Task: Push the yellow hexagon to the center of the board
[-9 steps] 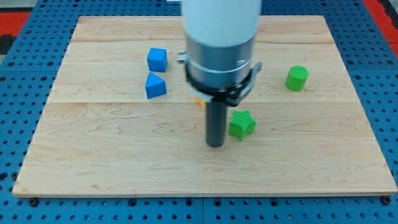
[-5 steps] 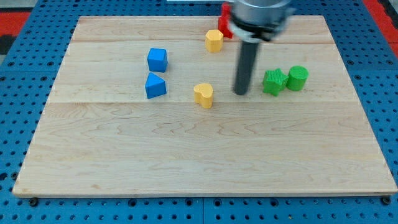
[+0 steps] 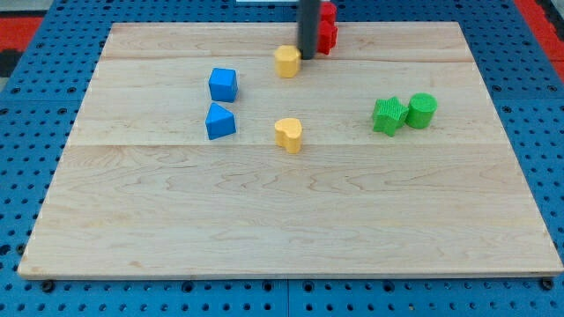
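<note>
The yellow hexagon sits near the view's top, a little left of the board's middle line. My tip stands just right of it, touching or almost touching its right side. A yellow heart-shaped block lies lower down, near the board's centre. Two red blocks sit right behind the rod at the top edge, partly hidden by it.
A blue cube and a blue wedge-like block lie at the left. A green star-like block touches a green cylinder at the right. The wooden board rests on a blue pegboard.
The rod moved from the board's middle right up to the top, beside the yellow hexagon. The green star was pushed against the green cylinder. The hexagon shifted slightly left.
</note>
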`<state>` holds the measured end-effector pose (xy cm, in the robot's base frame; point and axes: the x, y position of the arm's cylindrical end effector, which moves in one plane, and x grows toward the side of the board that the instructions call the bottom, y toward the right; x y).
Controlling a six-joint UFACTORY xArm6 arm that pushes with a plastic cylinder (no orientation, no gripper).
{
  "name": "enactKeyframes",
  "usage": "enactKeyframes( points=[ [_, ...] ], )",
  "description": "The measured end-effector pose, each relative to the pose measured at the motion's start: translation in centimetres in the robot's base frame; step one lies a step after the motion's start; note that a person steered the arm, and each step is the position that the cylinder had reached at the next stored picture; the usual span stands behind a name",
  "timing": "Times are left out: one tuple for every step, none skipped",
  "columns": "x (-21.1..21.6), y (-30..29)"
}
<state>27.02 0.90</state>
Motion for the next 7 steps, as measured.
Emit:
enactKeyframes(
  points=[
    [3.6,-1.8],
    [2.0,-2.3],
    [-1.0,-4.3],
    [3.5,-5.3],
    [7.5,-3.7],
    [2.0,-3.3],
    [2.0,-10.5]
  ],
)
